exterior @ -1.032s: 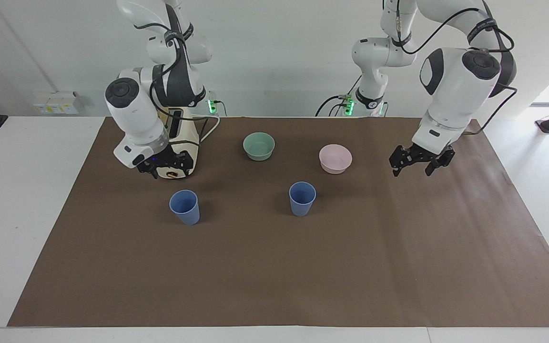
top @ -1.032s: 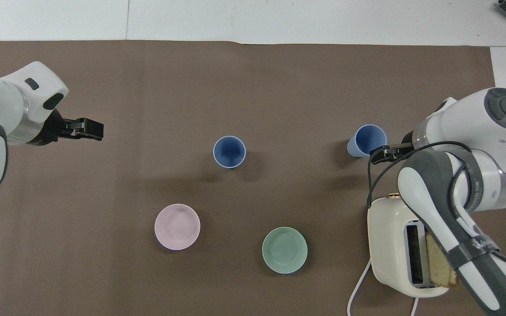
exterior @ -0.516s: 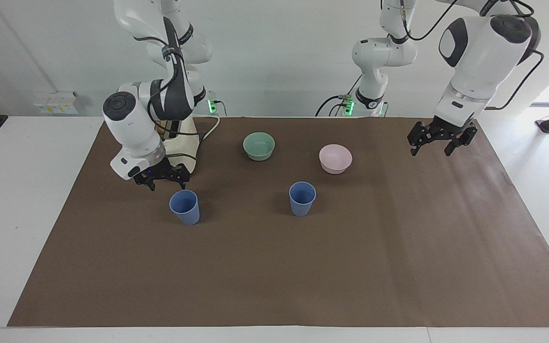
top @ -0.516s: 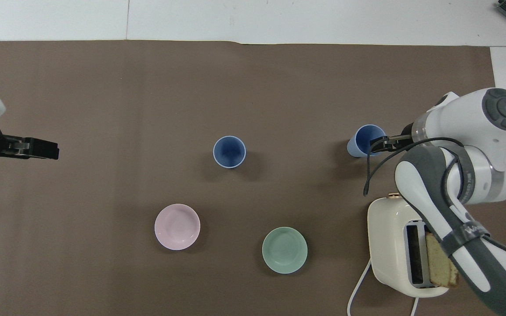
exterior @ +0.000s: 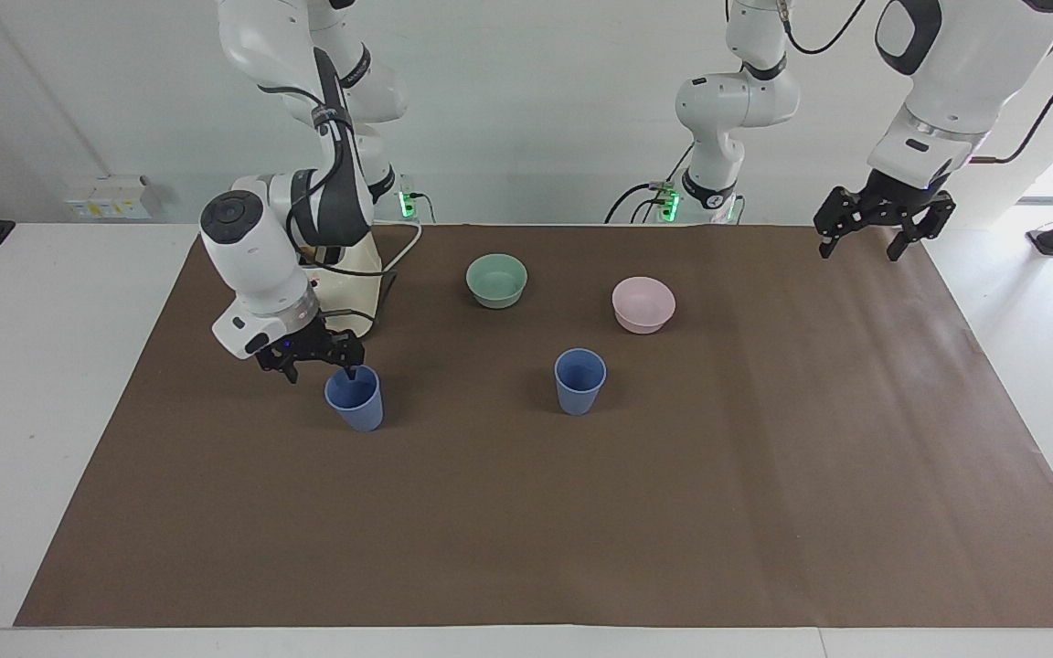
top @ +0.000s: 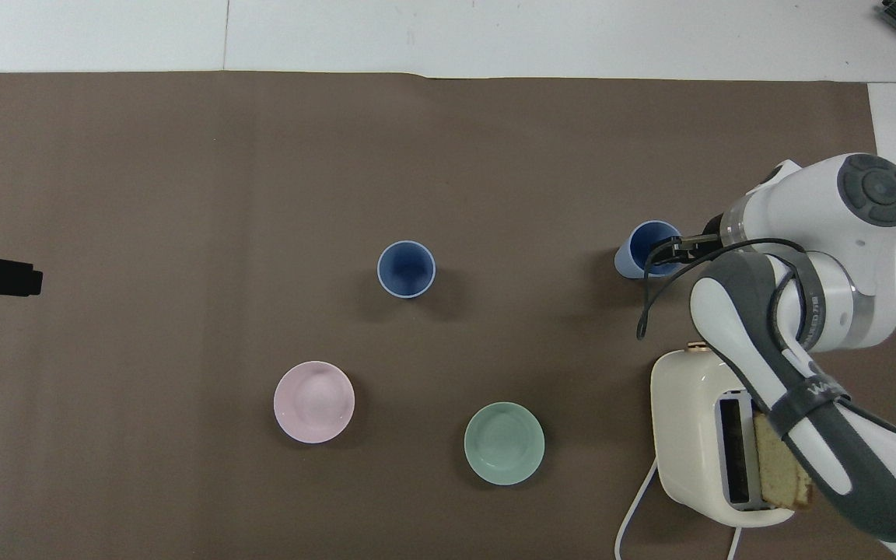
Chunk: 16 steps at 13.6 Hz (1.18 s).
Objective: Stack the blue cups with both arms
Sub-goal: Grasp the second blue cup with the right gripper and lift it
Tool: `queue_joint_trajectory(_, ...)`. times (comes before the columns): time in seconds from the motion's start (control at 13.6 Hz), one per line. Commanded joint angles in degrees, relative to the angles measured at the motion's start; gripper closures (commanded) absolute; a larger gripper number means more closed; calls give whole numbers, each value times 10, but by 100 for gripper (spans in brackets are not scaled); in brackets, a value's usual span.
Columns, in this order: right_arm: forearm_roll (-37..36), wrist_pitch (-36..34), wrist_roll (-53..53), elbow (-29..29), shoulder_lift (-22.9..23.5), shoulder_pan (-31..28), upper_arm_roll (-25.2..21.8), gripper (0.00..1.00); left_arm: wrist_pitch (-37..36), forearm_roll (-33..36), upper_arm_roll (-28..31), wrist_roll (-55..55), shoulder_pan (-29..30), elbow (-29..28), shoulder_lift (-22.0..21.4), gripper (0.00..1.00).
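Note:
Two blue cups stand upright on the brown mat. One cup (exterior: 354,398) (top: 645,249) is toward the right arm's end, the other cup (exterior: 579,381) (top: 406,268) near the mat's middle. My right gripper (exterior: 321,373) (top: 670,253) is open at the first cup's rim, on the side toward the right arm's end. One fingertip (exterior: 350,373) is over the cup's mouth and the other is outside it. I cannot tell whether it touches. My left gripper (exterior: 859,253) (top: 28,278) hangs open and empty, high over the mat's edge at the left arm's end.
A mint-green bowl (exterior: 496,280) (top: 504,443) and a pink bowl (exterior: 643,304) (top: 313,402) sit nearer the robots than the cups. A cream toaster (exterior: 348,279) (top: 689,435) holding a bread slice (top: 782,463) stands under the right arm, its cord trailing toward the robots.
The right gripper came down a little, from close by the cup to its rim. The left arm rose and drew back toward its own end of the table.

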Motion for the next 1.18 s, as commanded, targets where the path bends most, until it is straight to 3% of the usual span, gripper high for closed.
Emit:
queue_joint_trajectory(0.0, 2, 4, 1, 7, 8, -3, 4, 49, -28, -6, -3, 6, 5, 49, 34, 0)
queue_joint_trajectory(0.07, 3, 4, 4, 7, 10, -3, 4, 72, -21, -14, -2, 5, 8, 53, 34, 0)
queue_joint_trajectory(0.15, 9, 2, 6, 7, 10, -2, 4, 88, -17, -14, -1, 8, 9, 45, 27, 0)
queue_joint_trajectory(0.22, 9, 0, 6, 8, 10, -2, 4, 97, -21, -14, -1, 3, 13, 34, 22, 0)
queue_joint_trajectory(0.52, 10, -23, 20, 22, 8, 20, 4, 100, -24, -14, -3, 4, 9, 33, 20, 0)
queue_joint_trajectory(0.74, 11, -116, 145, 107, 8, 64, 5, 100, -35, -7, -3, 6, 12, 44, 28, 0)
queue_joint_trajectory(1.11, 36, -129, 306, 166, 7, 134, 14, 100, -34, -7, -3, 16, 11, 29, 20, 0)
